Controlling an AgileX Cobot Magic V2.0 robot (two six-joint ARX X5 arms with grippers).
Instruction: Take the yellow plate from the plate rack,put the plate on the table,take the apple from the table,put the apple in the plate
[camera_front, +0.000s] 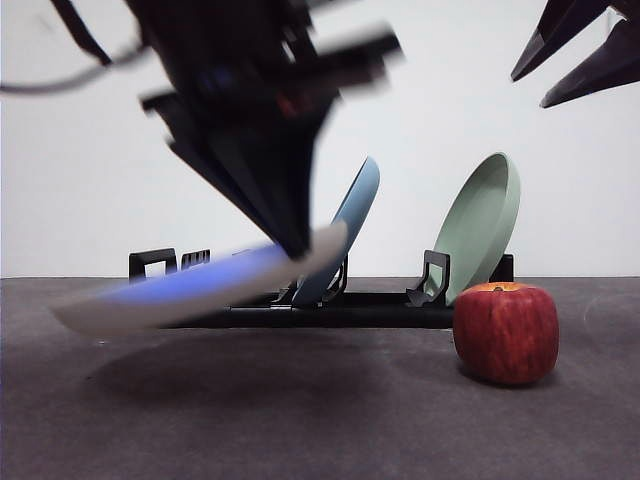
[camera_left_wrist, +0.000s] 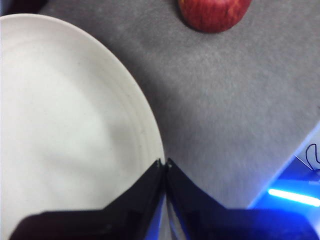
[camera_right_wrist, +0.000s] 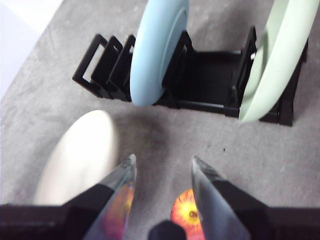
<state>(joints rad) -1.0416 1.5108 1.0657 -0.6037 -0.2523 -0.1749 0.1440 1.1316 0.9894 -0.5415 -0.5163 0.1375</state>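
My left gripper (camera_front: 300, 247) is shut on the rim of the yellow plate (camera_front: 190, 288), a wide cream plate. It holds the plate tilted and low over the table (camera_front: 300, 420), in front of the plate rack (camera_front: 330, 312). In the left wrist view the jaws (camera_left_wrist: 164, 163) pinch the plate's edge (camera_left_wrist: 65, 125). The red apple (camera_front: 506, 332) stands on the table at the right, apart from the plate. My right gripper (camera_front: 575, 55) is open and empty, high above the apple (camera_right_wrist: 187, 212). The right wrist view shows the plate blurred (camera_right_wrist: 80, 155).
A light blue plate (camera_front: 350, 225) and a pale green plate (camera_front: 485, 225) stand leaning in the rack behind. The rack's loop handle (camera_front: 152, 264) is at its left end. A white wall is behind the table.
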